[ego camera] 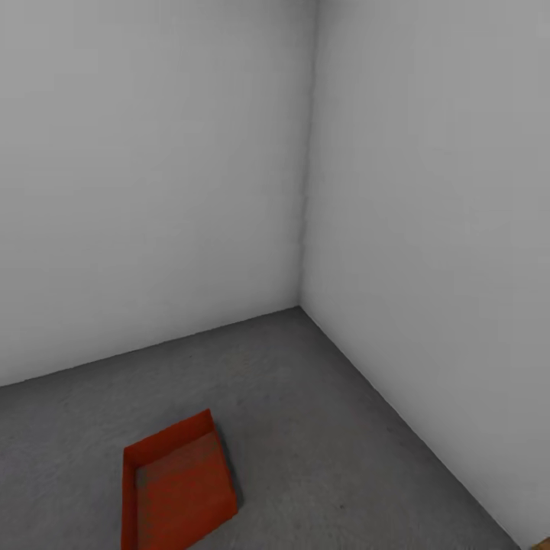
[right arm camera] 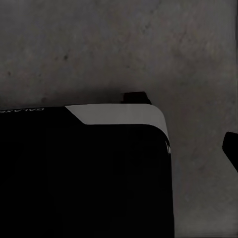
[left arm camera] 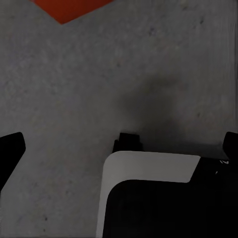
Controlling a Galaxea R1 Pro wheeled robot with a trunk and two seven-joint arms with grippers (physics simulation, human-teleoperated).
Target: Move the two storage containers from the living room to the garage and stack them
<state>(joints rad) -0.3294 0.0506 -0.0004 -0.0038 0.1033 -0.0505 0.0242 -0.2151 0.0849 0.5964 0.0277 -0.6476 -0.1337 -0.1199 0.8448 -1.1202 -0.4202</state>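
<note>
A: What does the head view show?

B: A bare garage corner: white walls (ego camera: 153, 176), dark grey floor (ego camera: 328, 428), one orange-red storage container (ego camera: 177, 485) lying there alone.

A: And the left wrist view?

B: The left gripper (left arm camera: 119, 144), its dark fingertips (left arm camera: 11, 148) wide apart, empty; a container corner at the frame's edge.

A: The right wrist view?

B: One right fingertip (right arm camera: 231, 147); whether that gripper is apart or together cannot be told.

A: Risk?

B: Stacking the second bin skewed could slide it off.
</note>
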